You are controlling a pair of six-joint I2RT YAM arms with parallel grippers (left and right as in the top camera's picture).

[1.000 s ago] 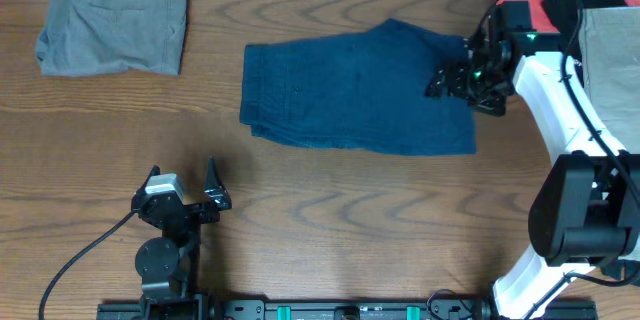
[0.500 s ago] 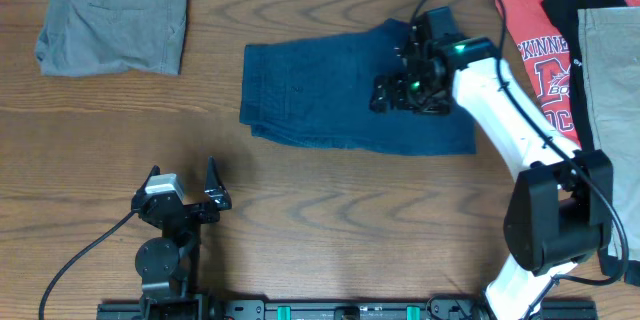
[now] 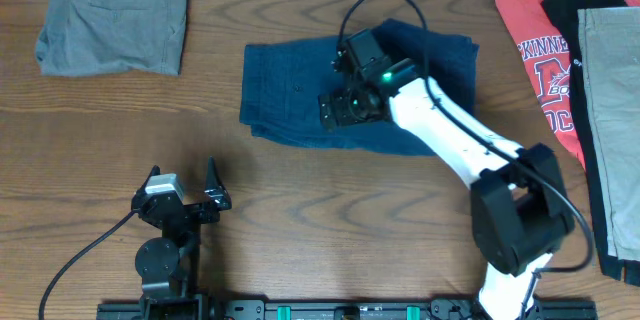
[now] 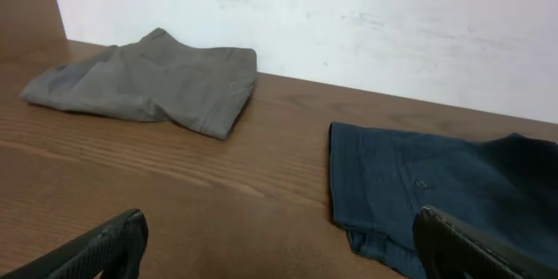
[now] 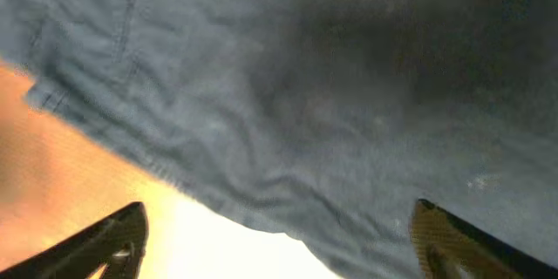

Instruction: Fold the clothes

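The dark navy shorts lie flat in the middle of the table, far side. They also show in the left wrist view and fill the right wrist view. My right gripper is low over the middle of the shorts, its fingers spread wide with cloth under them and nothing held. My left gripper rests near the front left of the table, open and empty, well short of the shorts.
Folded grey-brown shorts lie at the back left, also in the left wrist view. A red printed T-shirt with a black garment and a tan garment on it lies at the right edge.
My right gripper has swept left from the shorts' right edge to their middle. The red T-shirt is uncovered now. The left arm has not moved.
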